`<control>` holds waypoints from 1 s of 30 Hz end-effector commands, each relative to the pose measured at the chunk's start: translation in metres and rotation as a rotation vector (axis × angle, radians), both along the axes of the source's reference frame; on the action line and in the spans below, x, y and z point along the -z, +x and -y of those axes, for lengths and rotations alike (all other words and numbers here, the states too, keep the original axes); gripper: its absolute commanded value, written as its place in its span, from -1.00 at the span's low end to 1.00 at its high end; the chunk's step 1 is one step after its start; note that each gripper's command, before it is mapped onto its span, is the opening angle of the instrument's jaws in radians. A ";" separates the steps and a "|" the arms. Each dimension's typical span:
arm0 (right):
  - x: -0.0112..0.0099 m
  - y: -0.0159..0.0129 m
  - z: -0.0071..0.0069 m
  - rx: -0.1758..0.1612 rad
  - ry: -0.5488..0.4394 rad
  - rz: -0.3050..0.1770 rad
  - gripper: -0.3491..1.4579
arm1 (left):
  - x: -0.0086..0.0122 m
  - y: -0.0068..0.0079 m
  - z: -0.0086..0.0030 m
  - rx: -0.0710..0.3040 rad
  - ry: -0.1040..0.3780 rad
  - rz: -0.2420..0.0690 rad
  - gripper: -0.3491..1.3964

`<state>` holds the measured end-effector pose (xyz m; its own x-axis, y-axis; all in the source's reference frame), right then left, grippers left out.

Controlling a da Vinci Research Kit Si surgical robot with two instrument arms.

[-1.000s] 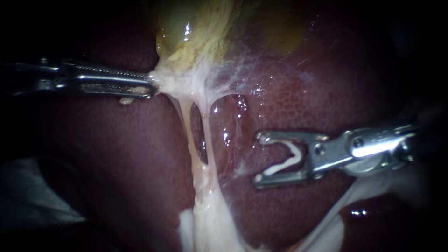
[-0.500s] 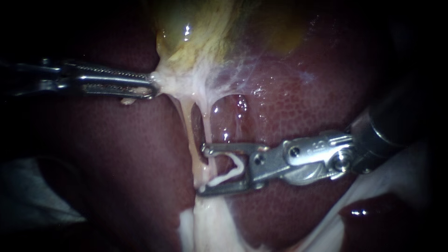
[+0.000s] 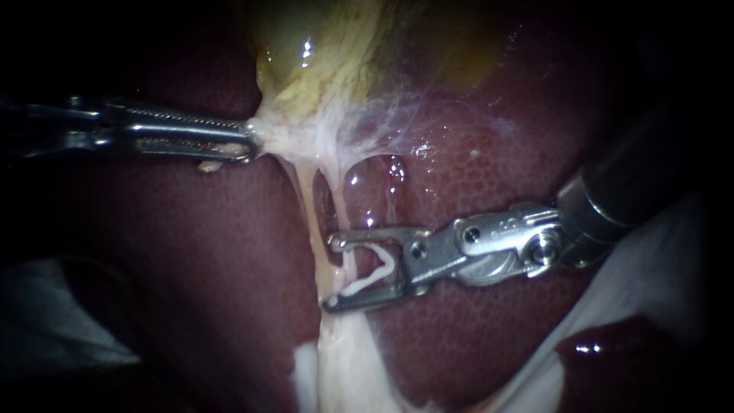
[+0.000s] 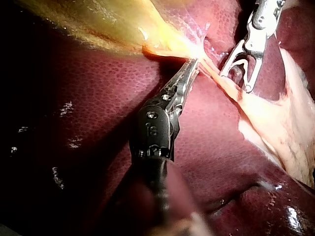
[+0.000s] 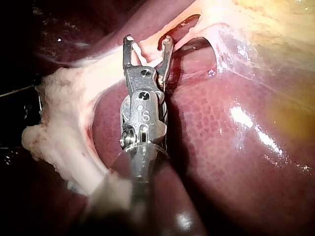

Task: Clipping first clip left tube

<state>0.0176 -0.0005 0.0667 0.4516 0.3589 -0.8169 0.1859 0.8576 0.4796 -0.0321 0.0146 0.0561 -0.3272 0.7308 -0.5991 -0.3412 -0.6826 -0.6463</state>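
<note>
Endoscope view: your left instrument [image 3: 252, 145] has its hand pinching white tissue right at the gallbladder [image 3: 329, 53] edge, holding it tight. Two tubes run away from the gallbladder over the liver [image 3: 474, 168]. The left tube [image 3: 310, 206] is the one nearer that pinch. Your right instrument [image 3: 329, 271] sits a bit farther from the gallbladder, hand spread wide w/ a white clip [image 3: 375, 279] inside it. The hand is around the other tube [image 3: 348, 222] & its tips just reach the left tube. Can't tell if the left tube is all the way in. Step, I think: getting the clip round the tube, not squeezed yet. Next move: push in a little till both tips poke past the left tube, check, then squeeze. Go slow so nothing tears.
</note>
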 end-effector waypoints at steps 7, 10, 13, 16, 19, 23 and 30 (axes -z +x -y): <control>-0.0002 0.0022 -0.0005 0.045 0.018 -0.039 -0.09 | 0.0000 0.0000 0.0000 0.000 0.000 0.000 -1.00; -0.0002 0.0030 -0.0006 0.058 0.039 -0.064 -0.10 | 0.0000 0.0000 0.0000 0.000 0.000 0.000 -1.00; 0.0000 0.0034 -0.0004 0.063 0.066 -0.091 -0.11 | 0.0000 0.0000 0.0000 0.000 0.000 0.000 -1.00; 0.0007 0.0036 0.0000 0.074 0.078 -0.124 -0.11 | 0.0000 -0.0001 0.0000 0.000 0.000 0.000 -1.00; 0.0014 0.0039 0.0006 0.090 0.089 -0.135 -0.11 | 0.0000 0.0000 0.0000 0.000 0.000 0.000 -1.00; 0.0026 0.0042 0.0014 0.114 0.099 -0.148 -0.15 | -0.0001 0.0000 -0.0001 -0.001 0.000 0.000 -1.00; 0.0031 0.0040 0.0018 0.120 0.127 -0.145 -0.38 | -0.0001 0.0000 -0.0001 -0.001 0.000 0.000 -1.00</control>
